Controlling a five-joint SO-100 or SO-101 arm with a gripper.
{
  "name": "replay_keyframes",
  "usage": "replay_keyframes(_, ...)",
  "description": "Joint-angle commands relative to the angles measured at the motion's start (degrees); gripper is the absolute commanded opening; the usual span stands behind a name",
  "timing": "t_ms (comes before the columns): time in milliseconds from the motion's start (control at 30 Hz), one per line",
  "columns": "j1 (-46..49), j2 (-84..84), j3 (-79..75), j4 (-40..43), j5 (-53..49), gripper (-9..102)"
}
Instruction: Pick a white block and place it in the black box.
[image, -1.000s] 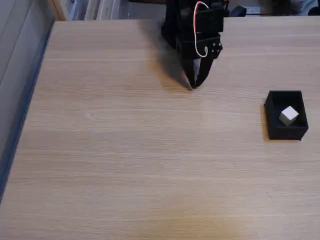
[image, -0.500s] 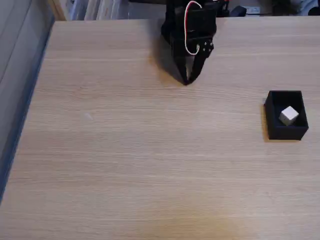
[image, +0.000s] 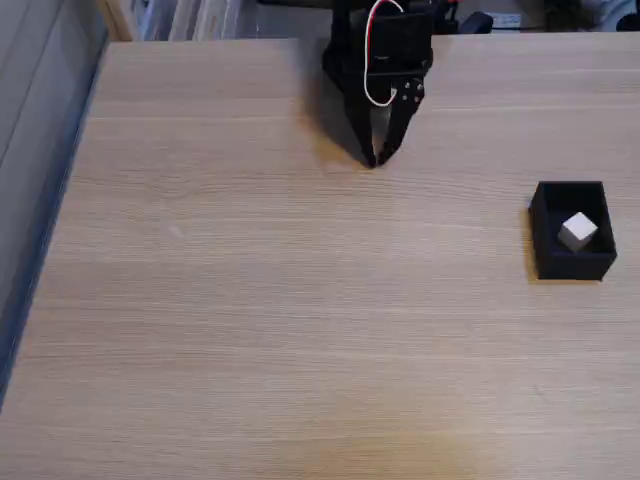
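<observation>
In the fixed view the white block lies inside the black box, which stands on the wooden table near the right edge. My black gripper hangs at the top centre, far to the left of the box, pointing down at the tabletop. Its two fingers meet at the tips and hold nothing.
The light wooden table stretches wide to the left and front of the box. Its left edge runs along a grey wall. Clutter lies beyond the table's far edge behind the arm.
The gripper has drawn back a little toward the arm's base and up the picture. The block and box have stayed put.
</observation>
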Motion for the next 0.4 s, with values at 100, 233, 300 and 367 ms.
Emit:
replay_keyframes(100,0.3,0.4,0.8,0.2,-0.7,5)
replay_keyframes(233,0.3,0.4,0.8,0.2,-0.7,5)
replay_keyframes(300,0.3,0.4,0.8,0.2,-0.7,5)
replay_keyframes(367,0.3,0.4,0.8,0.2,-0.7,5)
